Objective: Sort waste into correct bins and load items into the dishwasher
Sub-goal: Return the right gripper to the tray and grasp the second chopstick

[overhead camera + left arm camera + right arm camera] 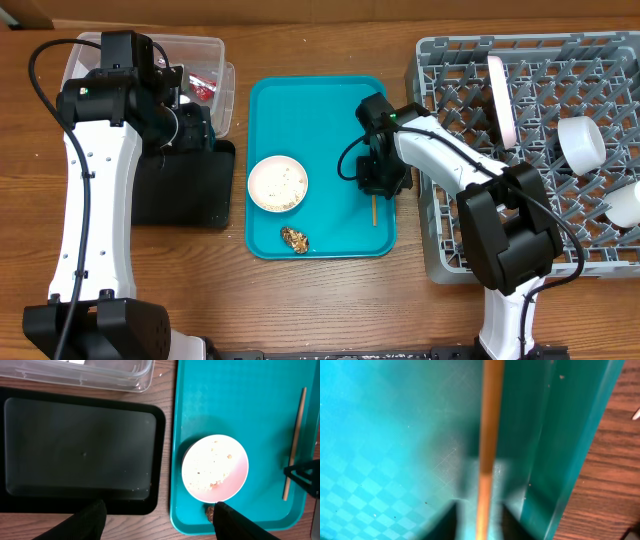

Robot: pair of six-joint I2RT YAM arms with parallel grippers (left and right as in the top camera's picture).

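Note:
A thin wooden chopstick (487, 435) lies on the teal serving tray (395, 435) near its right rim. My right gripper (480, 525) is low over it and open, a dark finger on each side with a gap to the stick. From overhead the stick's end (374, 210) shows below the right gripper (378, 185). A white bowl (215, 467) with rice grains sits on the teal tray, a brown food scrap (210, 512) just below it. My left gripper (160, 520) hangs open and empty above the black tray (80, 447) and the teal tray's edge.
The clear tub (215, 55) at the back left holds a red wrapper (205, 88). On the right, the grey dish rack (440, 250) holds a white plate (500, 100) on edge, a white cup (580, 142) and a pale bowl (625, 205).

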